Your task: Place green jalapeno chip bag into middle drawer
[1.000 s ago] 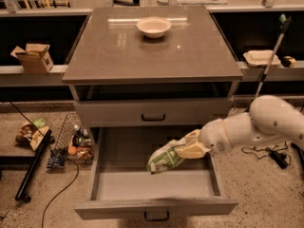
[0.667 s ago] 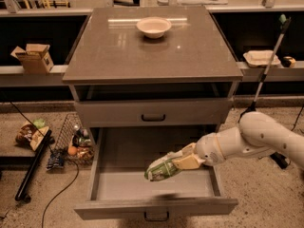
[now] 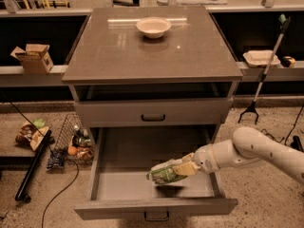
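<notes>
**A:** Closest to us is the middle drawer (image 3: 118,189), pulled right out. Its grey front runs along the bottom edge, with the dark loop handle (image 3: 156,216) hanging off it.

**B:** Yep, and inside we only see plain grey floor and sides, plus the green jalapeno chip bag (image 3: 164,174) over the right half, toward the front. There's a dark shadow on the floor right under it, so we'd say it's hanging just above the floor rather than lying on it.

**A:** Same read here. The gripper (image 3: 184,168) is clamped on the bag's right end, pinching the crinkled foil, and the bag sticks out to the left roughly level. The white arm (image 3: 247,148) reaches in from the right, over the drawer's side wall.

**B:** On the ground to the left we've got a wire basket (image 3: 71,139) stuffed with odds and ends, just beside the cabinet.

**A:** Further back, the shallower drawer front (image 3: 118,114) with its black handle (image 3: 153,118) sits closed above the open one. Then comes the brown cabinet top (image 3: 118,51), with the white bowl (image 3: 153,26) near its back edge, about centred.

**B:** Farthest off, we see a cardboard box (image 3: 33,57) on the left shelf and a white tray (image 3: 260,57) on the right shelf. A grabber stick (image 3: 266,65) leans in front of that tray.
</notes>
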Available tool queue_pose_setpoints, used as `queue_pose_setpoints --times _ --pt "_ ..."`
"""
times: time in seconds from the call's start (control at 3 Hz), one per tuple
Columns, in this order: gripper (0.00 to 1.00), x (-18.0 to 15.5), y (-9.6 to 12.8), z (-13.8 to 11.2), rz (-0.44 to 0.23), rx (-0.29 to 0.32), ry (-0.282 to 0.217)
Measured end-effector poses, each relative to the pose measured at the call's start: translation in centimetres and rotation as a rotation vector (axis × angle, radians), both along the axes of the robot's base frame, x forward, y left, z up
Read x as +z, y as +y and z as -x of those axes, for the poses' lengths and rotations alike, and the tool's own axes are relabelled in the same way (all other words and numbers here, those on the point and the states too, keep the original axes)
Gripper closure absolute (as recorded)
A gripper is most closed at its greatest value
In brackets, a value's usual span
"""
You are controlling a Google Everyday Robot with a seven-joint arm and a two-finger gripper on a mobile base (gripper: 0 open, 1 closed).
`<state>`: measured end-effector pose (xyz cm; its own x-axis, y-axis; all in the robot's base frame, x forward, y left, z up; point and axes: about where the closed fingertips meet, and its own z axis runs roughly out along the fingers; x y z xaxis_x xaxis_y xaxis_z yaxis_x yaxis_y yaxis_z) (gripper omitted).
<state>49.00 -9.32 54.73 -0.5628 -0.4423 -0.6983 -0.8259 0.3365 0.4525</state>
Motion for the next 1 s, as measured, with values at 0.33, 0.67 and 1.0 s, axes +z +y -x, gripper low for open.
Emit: queue_pose_setpoints --times 0.33,0.67,1.0 --pt "0.59 -2.3 -0.5 -0.5 -0.008 -0.044 0.04" --pt "0.36 -3.4 -1.1 -0.9 -0.019 -0.075 0.057" --pt "0.05 -2.4 -2.1 -1.9 -0.05 -0.101 0.03"
